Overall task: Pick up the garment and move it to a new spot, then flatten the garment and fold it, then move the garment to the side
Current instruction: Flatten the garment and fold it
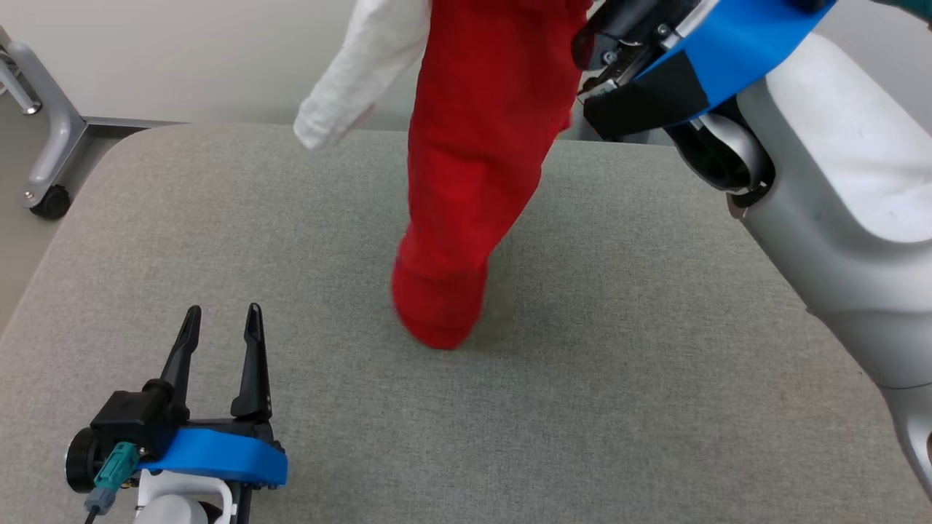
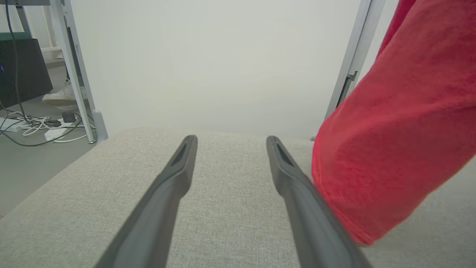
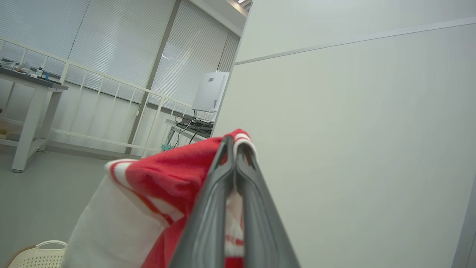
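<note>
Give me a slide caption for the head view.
The raised right arm dangles the red-and-white garment over the grey padded table; the open left gripper sits at lower left.

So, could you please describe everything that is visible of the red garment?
The garment is mostly red, of soft, fleecy-looking cloth, with a white sleeve and red-and-white striped trim. It hangs long and limp from the right gripper, whose fingers are shut on its striped edge. Its lowest end reaches the grey padded table, or nearly; contact is uncertain.
</note>
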Available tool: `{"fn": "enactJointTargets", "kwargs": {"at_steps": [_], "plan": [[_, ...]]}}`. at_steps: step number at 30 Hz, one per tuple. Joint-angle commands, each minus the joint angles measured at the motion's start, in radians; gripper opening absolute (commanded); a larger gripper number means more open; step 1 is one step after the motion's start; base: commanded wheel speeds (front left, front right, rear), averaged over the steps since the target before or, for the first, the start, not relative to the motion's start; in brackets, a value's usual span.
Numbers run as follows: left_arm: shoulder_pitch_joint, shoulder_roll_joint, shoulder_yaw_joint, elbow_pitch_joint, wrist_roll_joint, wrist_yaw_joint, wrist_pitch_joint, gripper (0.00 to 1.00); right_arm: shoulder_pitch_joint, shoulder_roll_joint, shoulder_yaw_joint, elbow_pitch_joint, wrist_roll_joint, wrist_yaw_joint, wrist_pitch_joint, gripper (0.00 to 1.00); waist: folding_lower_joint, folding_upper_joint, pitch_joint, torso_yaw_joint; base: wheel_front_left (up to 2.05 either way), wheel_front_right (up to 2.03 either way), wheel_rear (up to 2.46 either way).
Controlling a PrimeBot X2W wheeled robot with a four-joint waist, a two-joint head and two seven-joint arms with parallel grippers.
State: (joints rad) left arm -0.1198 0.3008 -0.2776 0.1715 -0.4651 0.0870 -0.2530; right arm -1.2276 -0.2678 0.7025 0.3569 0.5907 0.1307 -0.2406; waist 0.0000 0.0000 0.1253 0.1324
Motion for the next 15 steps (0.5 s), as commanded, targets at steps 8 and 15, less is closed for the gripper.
{"fn": "enactJointTargets", "kwargs": {"at_steps": [8,15], "plan": [[0.003,0.002,0.006,-0.008,-0.002,0.002,-0.006,1.0,0.187,-0.167,0.089,0.077,0.107,0.0,0.017,0.0,0.0,0.0,0.01,-0.017,0.0,0.0,0.0],[-0.032,0.0,-0.001,-0.007,0.007,-0.006,-0.008,1.0,0.375,-0.286,0.112,0.248,0.209,0.0,0.029,0.0,0.0,0.0,0.058,-0.02,0.0,0.0,0.0]]}}
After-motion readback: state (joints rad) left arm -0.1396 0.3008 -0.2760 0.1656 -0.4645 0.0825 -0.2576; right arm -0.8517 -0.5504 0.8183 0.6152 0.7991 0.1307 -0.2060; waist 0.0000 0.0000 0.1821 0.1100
